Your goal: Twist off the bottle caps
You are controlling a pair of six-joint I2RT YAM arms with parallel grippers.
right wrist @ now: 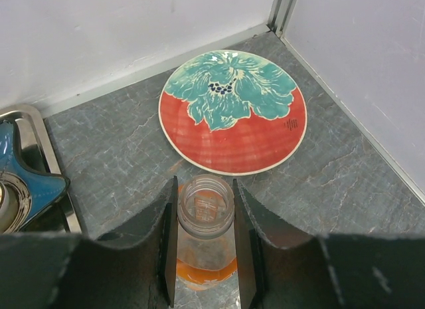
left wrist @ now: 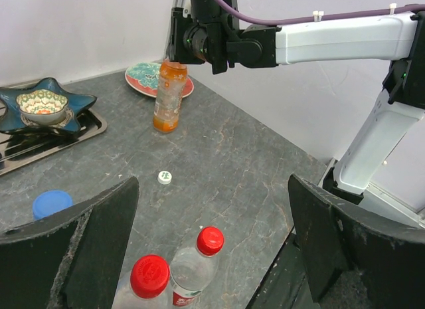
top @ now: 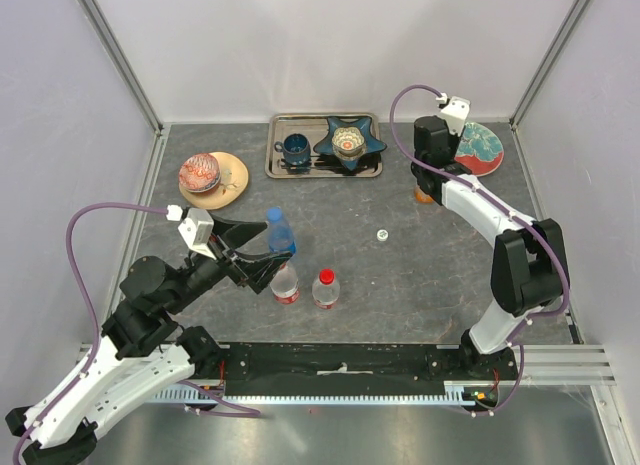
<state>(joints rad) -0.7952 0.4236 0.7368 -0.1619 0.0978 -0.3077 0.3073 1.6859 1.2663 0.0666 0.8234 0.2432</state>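
Note:
My right gripper point(right wrist: 204, 187) is shut on the open, capless neck of the orange-liquid bottle point(right wrist: 206, 249), which stands upright at the back right point(top: 424, 194); it also shows in the left wrist view point(left wrist: 169, 96). A white cap point(top: 382, 235) lies loose on the table, also seen in the left wrist view point(left wrist: 165, 177). My left gripper point(top: 268, 247) is open wide and empty. It hovers beside the blue-tinted bottle point(top: 281, 233) with its blue cap point(left wrist: 52, 204). Two clear bottles with red caps point(left wrist: 149, 276) point(left wrist: 210, 240) stand just below its fingers point(left wrist: 99, 229).
A red-and-teal plate point(right wrist: 232, 113) lies just behind the orange bottle near the right wall. A metal tray point(top: 372, 170) at the back holds a dark blue cup point(top: 294, 148) and a star-shaped dish point(top: 349, 140). A wooden plate point(top: 232, 175) with a patterned bowl sits at the back left.

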